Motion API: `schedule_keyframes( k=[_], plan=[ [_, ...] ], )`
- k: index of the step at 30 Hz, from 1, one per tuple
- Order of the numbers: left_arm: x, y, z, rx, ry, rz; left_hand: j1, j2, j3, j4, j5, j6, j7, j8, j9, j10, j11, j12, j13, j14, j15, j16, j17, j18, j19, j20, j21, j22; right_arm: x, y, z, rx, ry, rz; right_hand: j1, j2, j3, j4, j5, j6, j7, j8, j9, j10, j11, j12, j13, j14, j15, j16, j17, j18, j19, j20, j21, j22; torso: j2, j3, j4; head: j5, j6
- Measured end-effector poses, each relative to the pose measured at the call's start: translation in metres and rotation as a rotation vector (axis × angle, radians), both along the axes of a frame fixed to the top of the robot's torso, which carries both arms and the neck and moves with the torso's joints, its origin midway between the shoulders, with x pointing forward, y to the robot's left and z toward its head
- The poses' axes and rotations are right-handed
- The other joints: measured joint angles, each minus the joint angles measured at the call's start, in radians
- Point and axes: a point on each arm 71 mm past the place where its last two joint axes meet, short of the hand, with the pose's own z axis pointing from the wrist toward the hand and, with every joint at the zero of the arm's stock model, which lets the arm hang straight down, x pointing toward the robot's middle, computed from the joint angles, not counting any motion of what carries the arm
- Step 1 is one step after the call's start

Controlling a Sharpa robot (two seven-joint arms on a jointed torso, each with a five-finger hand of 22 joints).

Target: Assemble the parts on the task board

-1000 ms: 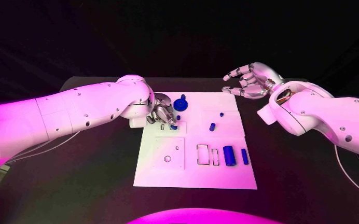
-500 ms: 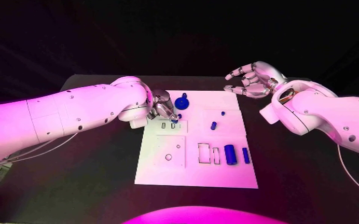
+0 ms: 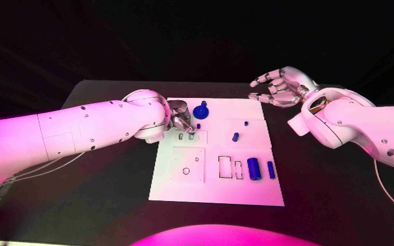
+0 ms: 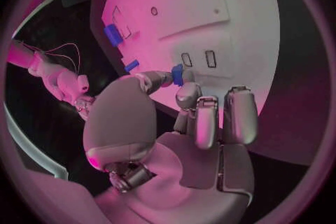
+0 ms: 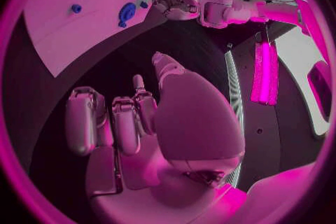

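Note:
The white task board lies mid-table. My left hand hovers over its far left part and pinches a small blue piece between thumb and a finger, just above two small slots. A blue gear-like part stands beside that hand. Two small blue pegs stand further right. A blue cylinder and a thin blue bar lie near the board's right edge. My right hand hangs off the board's far right corner, fingers apart, holding nothing.
The board has rectangular cutouts and a small round hole in a square panel on its near half. Black table surrounds the board on all sides. In the right wrist view the left hand is over the board.
The camera has shifted a little. My left hand has moved only slightly and has now closed on the small blue piece. The right hand has hardly moved.

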Motion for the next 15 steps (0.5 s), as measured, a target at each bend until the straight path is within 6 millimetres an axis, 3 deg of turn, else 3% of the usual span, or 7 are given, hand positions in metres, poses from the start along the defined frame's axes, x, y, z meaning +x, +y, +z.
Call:
schedule_keyframes(
  k=[2, 3, 15],
  plan=[
    [-0.0002, 0.0, -0.0017, 0.008, -0.005, -0.002, 0.0, 0.0, 0.0, 0.0, 0.001, 0.0, 0.0, 0.0, 0.003, 0.0, 0.0, 0.0, 0.0, 0.0, 0.0, 0.0, 0.0, -0.002, 0.0, 0.0, 0.0, 0.0, 0.0, -0.0001, 0.0, 0.0, 0.0, 0.0, -0.002, 0.0, -0.001, 0.001, 0.02, 0.0, 0.0, 0.003, 0.0, 0.0, 0.0, 0.0, 0.0, 0.0, 0.0, 0.0, 0.0, 0.0, 0.0, 0.0, 0.0, 0.0, 0.0, 0.0, 0.0, 0.001, -0.001],
    [-0.0003, 0.0003, -0.0023, 0.011, -0.007, -0.003, 0.0, 0.0, 0.0, 0.0, 0.002, 0.0, 0.0, 0.0, 0.003, 0.0, 0.0, 0.0, 0.001, 0.0, 0.0, 0.0, 0.0, -0.016, 0.0, 0.0, 0.0, 0.001, 0.0, -0.0001, 0.0, 0.0, 0.0, 0.001, -0.004, -0.002, -0.001, 0.001, 0.022, 0.0, 0.0, 0.003, 0.0, 0.0, 0.0, 0.0, 0.0, 0.0, 0.0, 0.0, 0.0, 0.0, 0.0, 0.0, 0.0, 0.0, 0.0, 0.0, -0.0002, 0.001, -0.001],
    [0.0001, 0.0018, -0.0048, 0.036, -0.021, -0.009, -0.009, -0.009, 0.001, -0.001, 0.007, 0.002, -0.001, 0.0, 0.004, 0.0, 0.0, 0.0, 0.004, 0.0, 0.0, 0.0, 0.0, -0.016, 0.0, 0.0, 0.0, 0.002, -0.0001, -0.0007, -0.0001, 0.0, 0.001, 0.001, -0.005, -0.003, -0.001, 0.001, 0.029, 0.0, 0.0, 0.003, 0.0, 0.0, 0.0, 0.0, 0.0, 0.0, 0.0, 0.0, 0.0, 0.0, 0.0, 0.0, 0.0, 0.0, 0.001, -0.0002, -0.0003, 0.001, 0.0]
  ],
)
